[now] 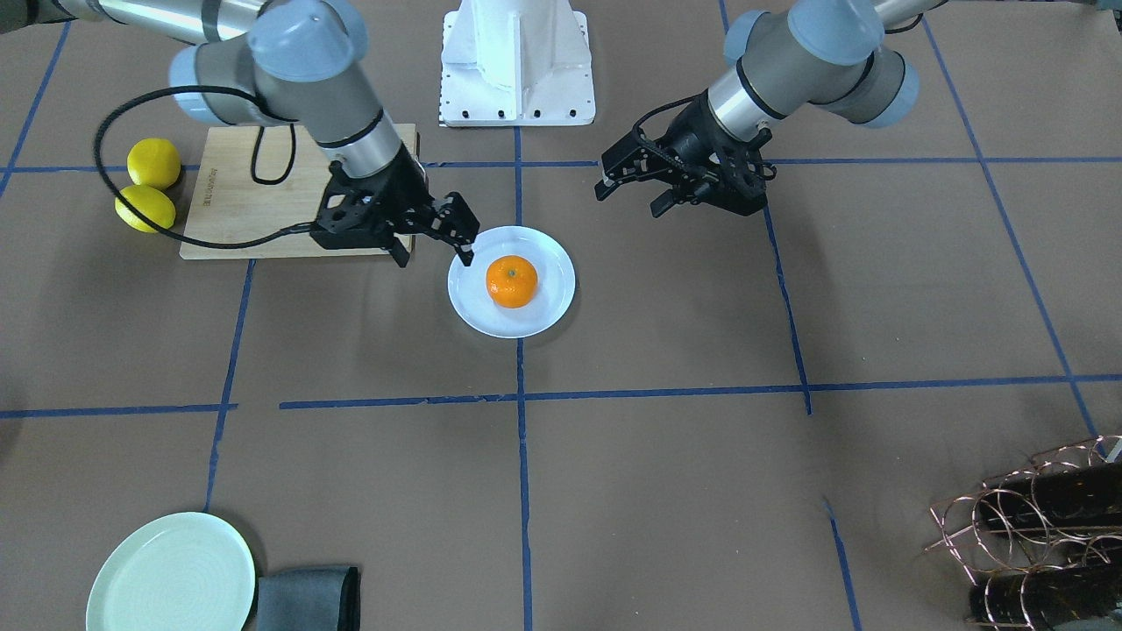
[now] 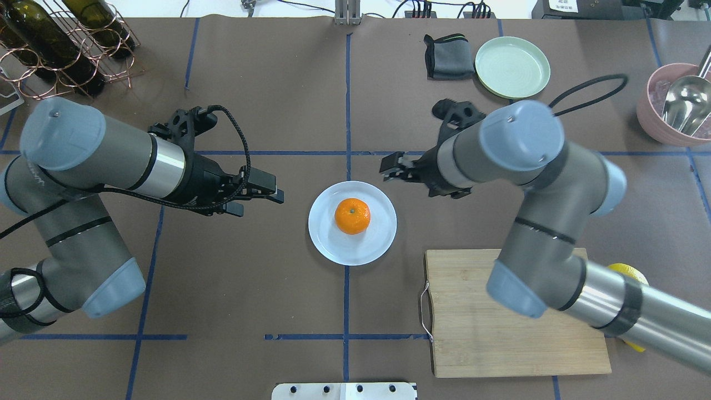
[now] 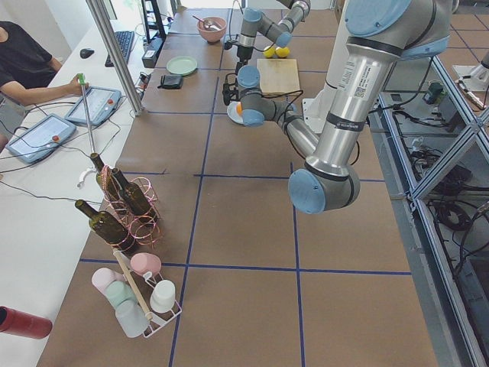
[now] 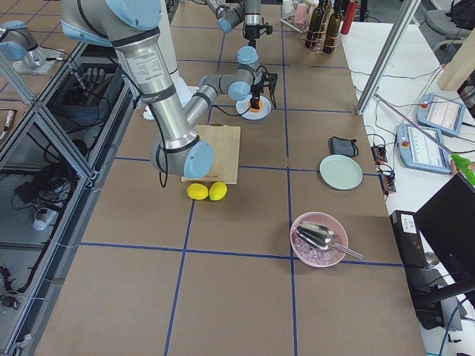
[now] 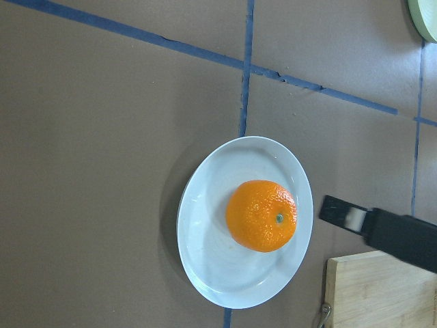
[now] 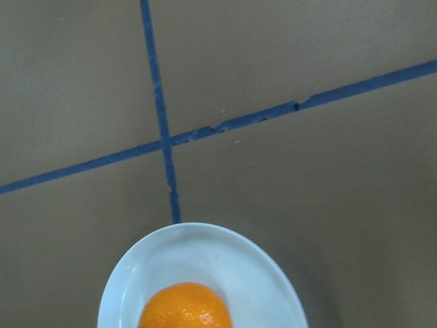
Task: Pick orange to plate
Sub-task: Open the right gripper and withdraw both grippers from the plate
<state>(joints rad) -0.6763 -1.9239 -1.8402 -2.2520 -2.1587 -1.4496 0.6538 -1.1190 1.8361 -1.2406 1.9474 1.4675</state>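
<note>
The orange rests in the middle of the pale bluish-white plate at the table's centre, stem dimple up. It also shows on the plate in the left wrist view. My right gripper hovers just beside the plate's rim, open and holding nothing; one of its fingers reaches in near the rim. On the plate's other side, apart from it, my left gripper is open and empty.
A wooden cutting board lies under my right arm, with two lemons beside it. A pale green plate, a grey cloth, a pink bowl with a scoop and a wine rack line the far edge.
</note>
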